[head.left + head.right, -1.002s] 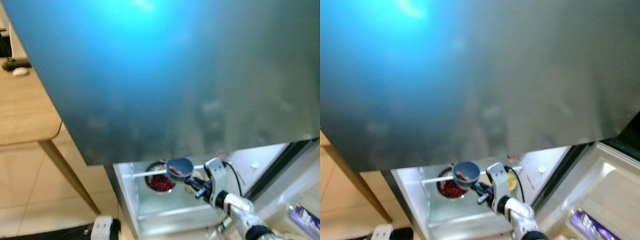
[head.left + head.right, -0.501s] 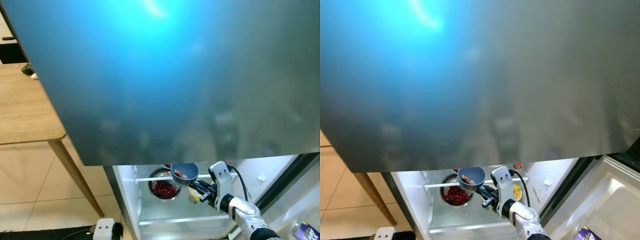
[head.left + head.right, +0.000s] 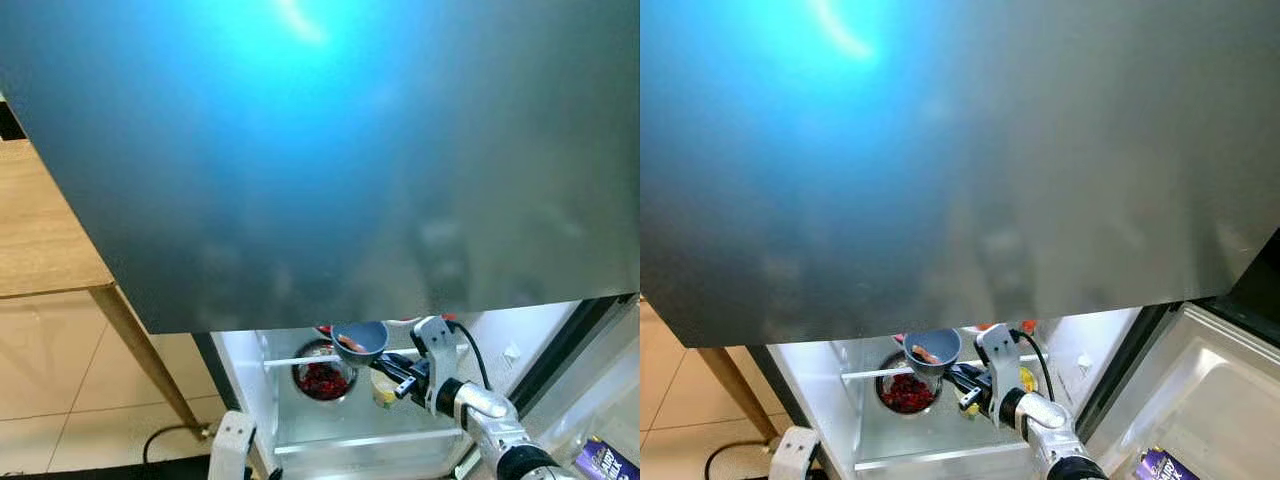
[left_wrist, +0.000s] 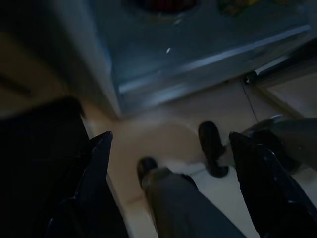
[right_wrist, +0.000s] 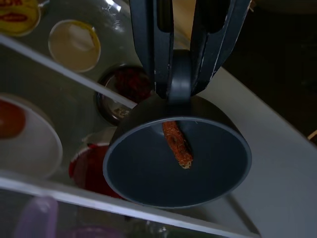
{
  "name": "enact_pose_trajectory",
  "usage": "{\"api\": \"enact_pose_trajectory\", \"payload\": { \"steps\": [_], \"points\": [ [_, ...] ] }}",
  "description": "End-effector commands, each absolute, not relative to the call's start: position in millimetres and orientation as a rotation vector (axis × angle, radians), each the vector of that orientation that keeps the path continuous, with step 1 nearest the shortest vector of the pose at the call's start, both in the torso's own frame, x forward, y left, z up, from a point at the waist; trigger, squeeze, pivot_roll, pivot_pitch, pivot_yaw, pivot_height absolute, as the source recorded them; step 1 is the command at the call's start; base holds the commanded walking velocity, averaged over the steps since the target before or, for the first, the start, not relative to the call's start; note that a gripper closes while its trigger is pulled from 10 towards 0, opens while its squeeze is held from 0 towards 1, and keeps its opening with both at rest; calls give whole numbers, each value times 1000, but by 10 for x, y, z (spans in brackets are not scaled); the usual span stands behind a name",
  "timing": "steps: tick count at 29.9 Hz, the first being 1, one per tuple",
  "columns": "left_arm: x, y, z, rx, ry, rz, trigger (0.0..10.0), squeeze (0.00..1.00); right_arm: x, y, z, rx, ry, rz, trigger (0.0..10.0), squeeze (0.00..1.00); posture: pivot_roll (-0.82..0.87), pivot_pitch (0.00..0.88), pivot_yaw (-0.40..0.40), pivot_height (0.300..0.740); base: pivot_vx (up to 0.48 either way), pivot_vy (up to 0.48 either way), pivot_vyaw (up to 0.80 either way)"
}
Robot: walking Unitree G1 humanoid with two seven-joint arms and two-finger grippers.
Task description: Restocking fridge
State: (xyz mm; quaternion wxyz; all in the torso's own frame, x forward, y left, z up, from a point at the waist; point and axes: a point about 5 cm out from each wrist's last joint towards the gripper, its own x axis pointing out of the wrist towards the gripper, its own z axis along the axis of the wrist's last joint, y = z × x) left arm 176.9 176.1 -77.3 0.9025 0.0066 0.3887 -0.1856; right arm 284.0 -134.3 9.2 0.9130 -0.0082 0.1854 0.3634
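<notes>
Blue bowl (image 5: 177, 163): I've got it pinched by its short handle and it hangs out over the fridge's lower shelves, mouth tipped toward my wrist camera, one orange-brown strip of food (image 5: 177, 144) lying inside. Tilted like that, I judge the strip could slide if I rush.

Right gripper (image 5: 181, 74): both black fingers are clamped on the bowl's handle, behind the rim. I'm holding it high and out front so it clears the white rail (image 3: 300, 358) before going in.

Shelf below: a metal bowl of red pieces (image 3: 322, 378) sits just behind the rail, a yellow-lidded tub (image 3: 1026, 380) beside it, a pale round lid (image 5: 74, 44) and a white dish (image 5: 29, 144) further along. My pick for a landing spot is the free glass between them.

Fridge door (image 3: 330, 150): the big grey-blue panel hangs over my head cameras, so I'm working under it.

Left gripper (image 4: 168, 168): idle, hanging low toward the floor, its fingers (image 4: 99, 163) well apart.

Wooden table (image 3: 40, 240): off to my left, out of play.
</notes>
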Motion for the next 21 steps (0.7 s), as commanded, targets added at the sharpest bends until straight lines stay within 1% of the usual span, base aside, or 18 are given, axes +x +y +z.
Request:
{"api": "enact_pose_trajectory", "payload": {
  "steps": [1,5,6,14,18,19,21],
  "points": [
    [1833,1710,-735,70,771,-446,10000,0,2894,-1355,145,-34,376,752,10000,0,-76,0,-5,730,0,0,0],
    [1952,1623,-659,106,709,-510,10000,0,2903,-1427,161,-31,381,750,10000,0,-75,0,-3,710,0,0,0],
    [1952,1623,-659,106,709,-510,10000,0,2903,-1427,161,-31,381,750,10000,0,-75,0,-3,710,0,0,0],
    [2010,1580,-620,143,671,-537,10000,0,2910,-1515,170,-60,399,747,10000,0,-73,0,-4,670,0,0,0],
    [2020,1575,-613,146,664,-538,10000,0,2922,-1529,188,-59,394,749,10000,0,-72,0,-5,660,0,0,0],
    [2023,1573,-609,147,659,-539,10000,0,2929,-1540,215,-61,385,768,10000,0,-72,0,-5,650,0,0,0],
    [2024,1571,-608,148,657,-539,10000,0,2932,-1544,226,-61,382,777,10000,0,-72,0,-5,645,0,0,0]
  ]
}}
